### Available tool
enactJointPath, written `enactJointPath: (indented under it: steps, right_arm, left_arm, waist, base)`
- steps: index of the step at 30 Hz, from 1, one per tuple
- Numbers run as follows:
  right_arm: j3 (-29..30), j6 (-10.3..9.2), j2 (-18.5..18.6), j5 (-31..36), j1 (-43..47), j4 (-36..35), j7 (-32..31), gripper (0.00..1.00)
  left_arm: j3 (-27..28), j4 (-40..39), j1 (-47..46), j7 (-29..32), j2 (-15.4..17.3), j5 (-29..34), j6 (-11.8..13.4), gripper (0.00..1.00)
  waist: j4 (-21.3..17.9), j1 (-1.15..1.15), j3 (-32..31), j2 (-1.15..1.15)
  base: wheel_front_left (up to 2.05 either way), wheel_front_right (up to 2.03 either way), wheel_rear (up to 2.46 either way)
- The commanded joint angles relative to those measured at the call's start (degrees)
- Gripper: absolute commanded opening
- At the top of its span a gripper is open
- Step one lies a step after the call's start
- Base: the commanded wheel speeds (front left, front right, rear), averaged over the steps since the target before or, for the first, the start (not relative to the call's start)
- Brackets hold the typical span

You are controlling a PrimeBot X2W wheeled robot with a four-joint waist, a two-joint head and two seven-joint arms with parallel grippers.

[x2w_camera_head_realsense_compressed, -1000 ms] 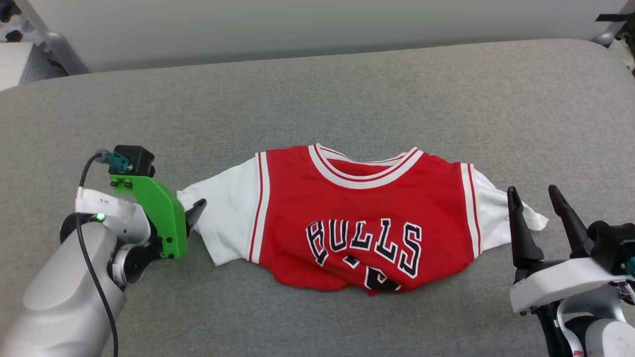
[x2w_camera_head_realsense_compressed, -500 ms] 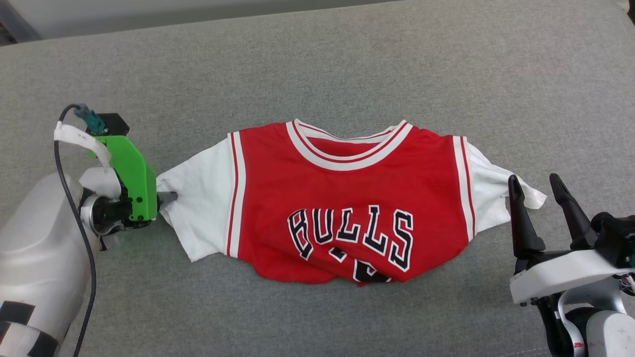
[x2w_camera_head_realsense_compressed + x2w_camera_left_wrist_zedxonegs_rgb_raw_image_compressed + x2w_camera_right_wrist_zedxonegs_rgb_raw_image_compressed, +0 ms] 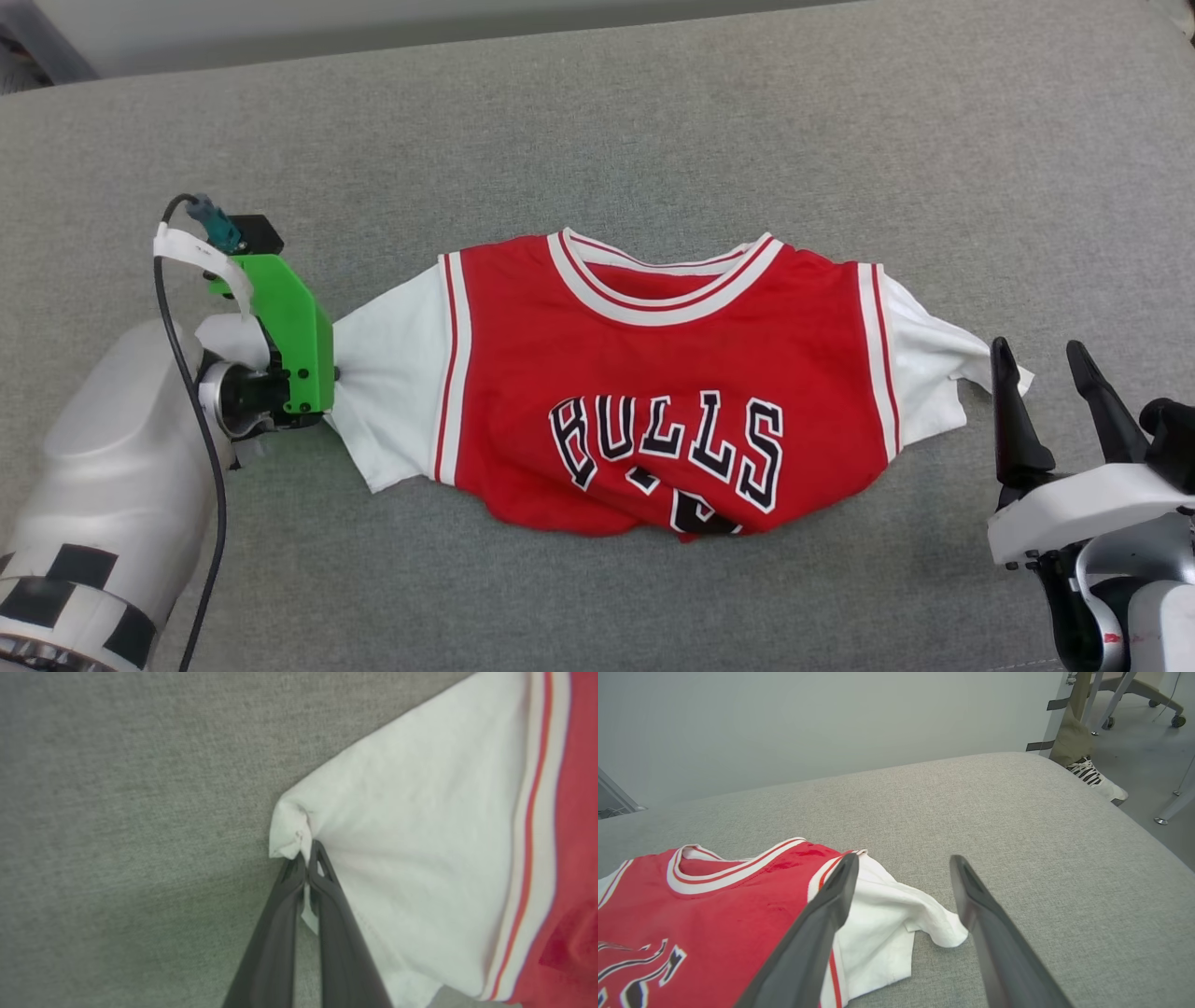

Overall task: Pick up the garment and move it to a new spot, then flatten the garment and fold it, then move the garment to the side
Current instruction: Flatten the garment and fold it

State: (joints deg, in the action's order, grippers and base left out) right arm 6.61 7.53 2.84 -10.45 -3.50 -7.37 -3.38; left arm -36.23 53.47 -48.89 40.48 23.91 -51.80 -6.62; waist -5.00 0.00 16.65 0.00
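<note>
The garment (image 3: 653, 373), a red jersey with white short sleeves and black chest lettering, lies face up across the grey cushion. In the left wrist view my left gripper (image 3: 308, 856) is shut on the tip of the garment's white sleeve (image 3: 411, 849), with a fold of cloth pinched between the fingers. In the head view that gripper (image 3: 333, 375) is mostly hidden behind its green mount at the sleeve's edge. My right gripper (image 3: 1038, 359) stands open beside the other white sleeve (image 3: 934, 373), well above the cushion; its fingers (image 3: 831, 905) straddle the sleeve tip (image 3: 943, 933) without touching.
The grey cushion (image 3: 597, 121) spreads wide behind and in front of the garment. Its right edge (image 3: 1134, 816) drops to the floor, where a person's shoe (image 3: 1097, 781) and chair legs stand. A pale wall runs along the back.
My left gripper has gone from open to shut, pinching the white sleeve tip. The head camera tilted down. The right gripper stays open beside the other sleeve.
</note>
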Motion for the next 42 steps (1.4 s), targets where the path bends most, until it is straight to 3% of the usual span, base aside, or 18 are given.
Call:
enactJointPath:
  steps: [1, 8, 16, 26, 35, 38, 39, 40, 41, 42]
  right_arm:
    - [0.69, -0.04, 0.04, -0.76, -1.07, 0.88, -0.4, 1.0]
    - [6.05, -0.04, 0.04, -2.52, -3.09, 8.03, -6.41, 1.0]
    - [11.75, -0.04, 2.84, -4.25, -8.42, 18.12, -21.69, 1.0]
    - [7.79, -0.04, 8.08, -6.58, -19.06, 23.61, -37.34, 1.0]
    - [3.45, -0.04, 9.0, -5.67, -20.4, 29.55, -43.76, 1.0]
    - [1.38, -0.04, 8.23, -6.16, -18.51, 32.31, -48.9, 1.0]
    - [1.01, -0.04, 8.2, -6.3, -18.34, 32.52, -49.76, 0.82]
    - [0.68, -0.04, 8.11, -6.61, -18.34, 32.44, -50.24, 0.44]
    - [0.49, -0.04, 8.1, -6.75, -18.42, 32.31, -50.42, 0.0]
    - [0.2, -0.04, 8.22, -6.9, -18.6, 32.01, -50.53, 0.0]
  left_arm:
    - [-2.35, 2.01, 5.34, 0.01, -3.23, 0.7, -0.58, 0.0]
    - [-2.75, -0.14, 4.37, -4.98, -2.34, 0.2, -0.82, 0.0]
    - [-5.31, -6.31, 3.15, -6.13, 0.24, 0.32, -0.85, 0.0]
    - [-6.53, -13.3, 0.39, -6.19, 2.38, 0.63, -0.86, 0.0]
    - [-6.23, -15.5, -0.32, -7.16, 3.22, 0.61, -0.81, 0.0]
    - [-6.16, -15.52, -0.19, -7.77, 3.58, 0.61, -0.71, 0.0]
    - [-6.16, -15.46, -0.21, -7.84, 3.6, 0.62, -0.68, 0.0]
    - [-6.16, -15.34, -0.19, -7.92, 3.62, 0.62, -0.62, 0.0]
    - [-6.17, -15.23, -0.17, -8.03, 3.64, 0.64, -0.58, 0.0]
    - [-6.2, -15.05, -0.15, -8.17, 3.67, 0.66, -0.58, 0.0]
  waist:
    - [0.69, 0.0, -1.38, 0.0]
    - [2.24, 0.0, -4.99, 0.0]
    - [3.69, 0.0, -6.73, 0.0]
    - [6.16, 0.0, -3.32, 0.0]
    - [8.09, 0.0, 0.04, 0.0]
    - [8.3, 0.0, 0.79, 0.0]
    - [8.3, 0.0, 0.82, 0.0]
    - [8.24, 0.0, 0.74, 0.0]
    - [8.16, 0.0, 0.59, 0.0]
    - [8.06, 0.0, 0.34, 0.0]
  base:
    - [0.0, 0.0, 0.0]
    - [0.0, 0.0, 0.0]
    - [0.0, 0.0, 0.0]
    - [0.0, 0.0, 0.0]
    - [0.0, 0.0, 0.0]
    - [0.0, 0.0, 0.0]
    - [0.0, 0.0, 0.0]
    - [0.0, 0.0, 0.0]
    - [0.0, 0.0, 0.0]
    - [0.0, 0.0, 0.0]
